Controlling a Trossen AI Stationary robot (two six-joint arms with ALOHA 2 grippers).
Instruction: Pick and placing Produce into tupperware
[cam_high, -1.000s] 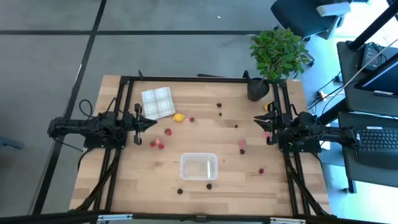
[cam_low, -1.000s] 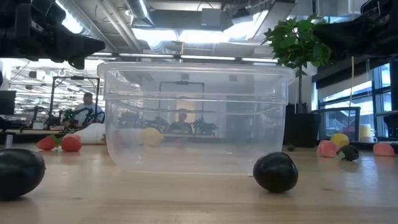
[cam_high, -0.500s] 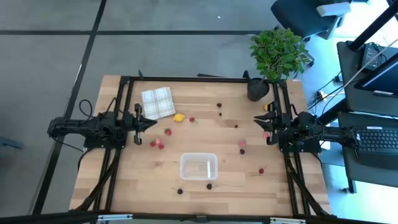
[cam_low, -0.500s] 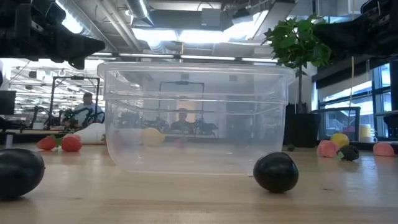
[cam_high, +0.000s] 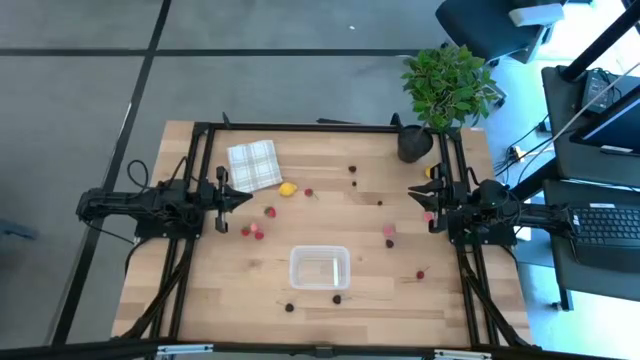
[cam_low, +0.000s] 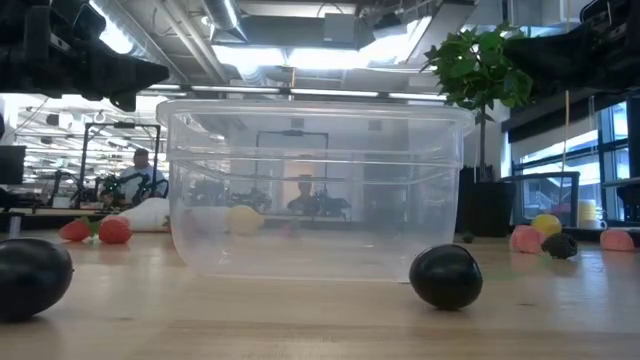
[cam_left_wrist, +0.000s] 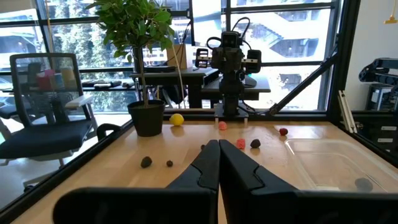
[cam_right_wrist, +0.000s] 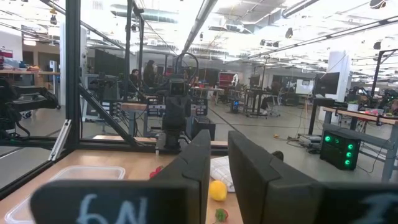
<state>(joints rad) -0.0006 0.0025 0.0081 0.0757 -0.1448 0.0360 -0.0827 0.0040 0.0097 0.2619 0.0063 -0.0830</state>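
Observation:
The clear tupperware tub stands open on the table's near middle; the low view shows it close up and I see nothing inside. Produce lies scattered on the wood: a yellow lemon, red berries, a pink piece, and dark balls by the tub's near side. My left gripper hovers at the table's left, shut and empty. My right gripper hovers at the right, fingers a narrow gap apart, holding nothing.
A white-green checked cloth lies at the far left. A potted plant in a dark pot stands at the far right corner. Black frame rails run along the far edge and both sides. People sit in the room behind.

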